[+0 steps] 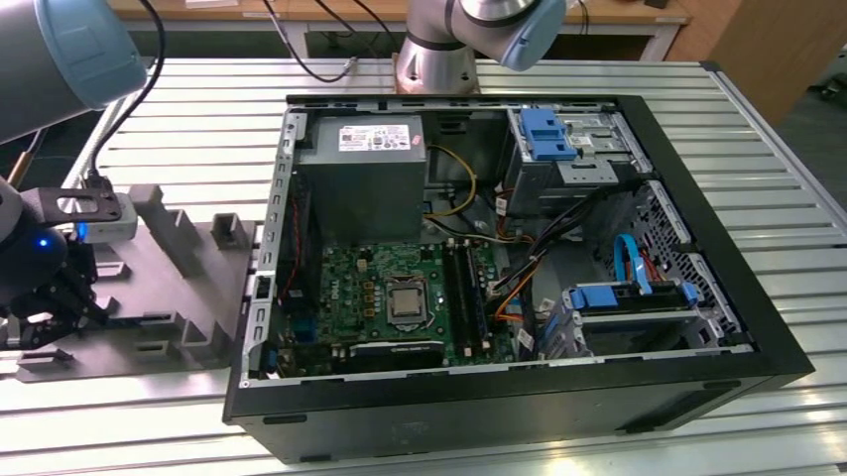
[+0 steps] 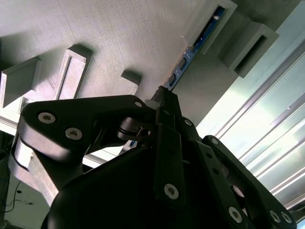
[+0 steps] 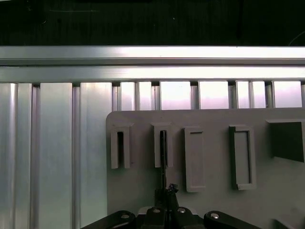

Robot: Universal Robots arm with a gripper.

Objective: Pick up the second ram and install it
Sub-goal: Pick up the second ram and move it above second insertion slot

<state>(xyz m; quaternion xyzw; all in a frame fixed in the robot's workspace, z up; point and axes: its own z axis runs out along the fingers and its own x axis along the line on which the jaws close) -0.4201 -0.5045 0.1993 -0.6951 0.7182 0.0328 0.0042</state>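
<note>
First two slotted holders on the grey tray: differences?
The outermost slotted grey holder looks empty; the second slotted grey holder carries the thin blue-green memory stick on edge. The black pincer lines up with the second holder, not the outermost. Both share shape and orientation.

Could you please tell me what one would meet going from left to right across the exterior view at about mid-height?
gripper → grey slotted holder → green motherboard → drive bay with blue latch
</note>
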